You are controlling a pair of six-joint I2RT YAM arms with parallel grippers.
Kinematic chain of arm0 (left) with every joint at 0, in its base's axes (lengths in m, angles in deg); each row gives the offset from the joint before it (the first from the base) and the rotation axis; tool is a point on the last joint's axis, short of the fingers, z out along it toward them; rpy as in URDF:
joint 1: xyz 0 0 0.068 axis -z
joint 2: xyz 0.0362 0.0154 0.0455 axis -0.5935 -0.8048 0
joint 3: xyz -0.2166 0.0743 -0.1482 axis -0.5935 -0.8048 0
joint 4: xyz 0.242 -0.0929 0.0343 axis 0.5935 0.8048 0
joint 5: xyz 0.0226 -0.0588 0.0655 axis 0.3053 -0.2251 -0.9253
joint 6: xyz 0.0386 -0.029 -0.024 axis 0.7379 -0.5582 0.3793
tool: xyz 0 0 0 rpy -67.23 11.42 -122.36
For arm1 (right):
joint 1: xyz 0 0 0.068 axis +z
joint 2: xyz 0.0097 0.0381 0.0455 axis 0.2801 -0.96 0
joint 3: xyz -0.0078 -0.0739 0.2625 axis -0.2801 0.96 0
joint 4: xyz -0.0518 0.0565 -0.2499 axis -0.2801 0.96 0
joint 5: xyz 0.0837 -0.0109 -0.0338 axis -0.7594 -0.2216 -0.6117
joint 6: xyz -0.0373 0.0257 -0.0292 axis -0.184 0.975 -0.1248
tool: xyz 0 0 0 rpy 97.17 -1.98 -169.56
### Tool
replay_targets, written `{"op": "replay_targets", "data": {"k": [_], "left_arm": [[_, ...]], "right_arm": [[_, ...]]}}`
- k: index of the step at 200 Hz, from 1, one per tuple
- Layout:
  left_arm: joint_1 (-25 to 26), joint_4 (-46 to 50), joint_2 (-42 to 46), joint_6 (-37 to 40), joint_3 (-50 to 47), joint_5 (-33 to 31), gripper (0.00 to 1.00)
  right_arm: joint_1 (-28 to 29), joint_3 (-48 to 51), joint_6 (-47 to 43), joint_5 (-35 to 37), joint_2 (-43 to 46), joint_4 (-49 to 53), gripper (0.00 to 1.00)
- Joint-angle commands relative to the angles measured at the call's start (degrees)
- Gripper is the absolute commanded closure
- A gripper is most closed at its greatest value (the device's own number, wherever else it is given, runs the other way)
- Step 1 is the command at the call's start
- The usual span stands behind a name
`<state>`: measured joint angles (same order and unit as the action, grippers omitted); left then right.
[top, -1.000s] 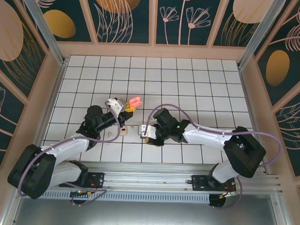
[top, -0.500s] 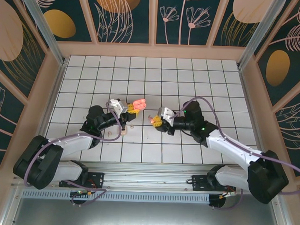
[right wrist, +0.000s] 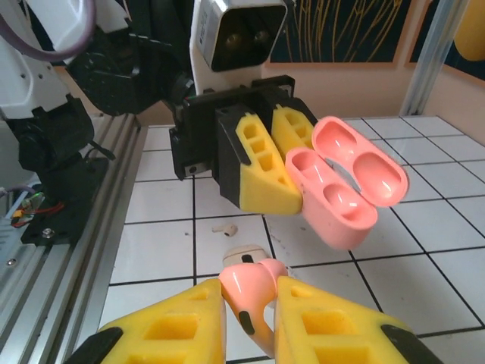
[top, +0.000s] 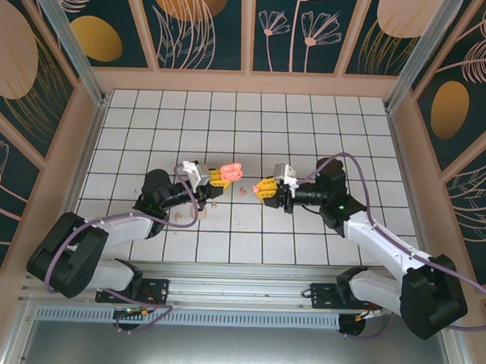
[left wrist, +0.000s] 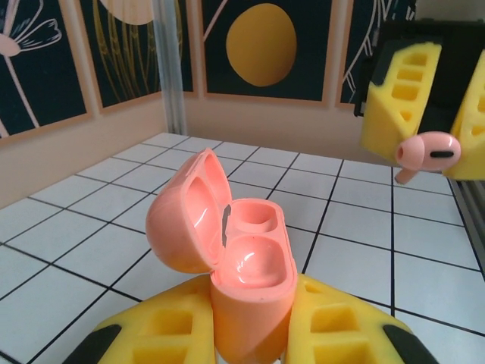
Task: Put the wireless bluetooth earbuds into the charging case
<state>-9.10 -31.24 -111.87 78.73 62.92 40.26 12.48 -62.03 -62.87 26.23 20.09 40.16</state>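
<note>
Between the pads of our right gripper [right wrist: 250,303], nearest the rt wrist cam, we have a pink bud [right wrist: 245,282] pinched tight, head poking out past the tips, stem back btwn the pads. It's tiny, hard, glossy plastic, so we judge it near weightless but slippery, likely to twist or pop out if squeezed off-centre. Best hold is prob. across the stem, w/ the end that seats left free.

Just beyond, a cream bud [right wrist: 223,227] lies loose on the table [right wrist: 424,250].

Further on, our left gripper [right wrist: 292,178] is clamped on the base of the pink case [right wrist: 341,189], lid swung open, both wells empty & facing us. Bud & case are apart, w/ a clear gap. The case looks like a stiff shell w/ a hinge we reckon weak, so we shouldn't lean on the lid.
</note>
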Motion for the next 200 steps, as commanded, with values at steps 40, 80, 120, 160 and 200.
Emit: {"op": "replay_targets", "data": {"k": [40, 80, 120, 160, 200], "left_arm": [[1.3, 0.1, -2.0, 4.1, 3.3, 5.8, 0.92], [1.5, 1.1, -2.0, 4.6, 4.2, 7.1, 0.92], [1.5, -0.7, -1.4, 2.6, 4.3, 7.6, 0.91], [1.6, -3.1, -1.1, 0.4, 4.2, 7.8, 0.91], [1.6, -7.6, -1.8, -2.5, 3.7, 7.6, 0.91]], "right_arm": [[-0.8, -4.9, 4.1, -9.5, -3.2, -9.7, 0.79], [-0.8, -6.7, 6.9, -11.6, -6.2, -14.5, 0.79], [-0.7, -6.2, 12.9, -11.7, -10.0, -22.5, 0.79], [-0.5, -5.2, 17.0, -11.0, -12.2, -29.0, 0.79], [-0.2, -4.0, 19.3, -9.8, -14.0, -33.4, 0.79]]}}
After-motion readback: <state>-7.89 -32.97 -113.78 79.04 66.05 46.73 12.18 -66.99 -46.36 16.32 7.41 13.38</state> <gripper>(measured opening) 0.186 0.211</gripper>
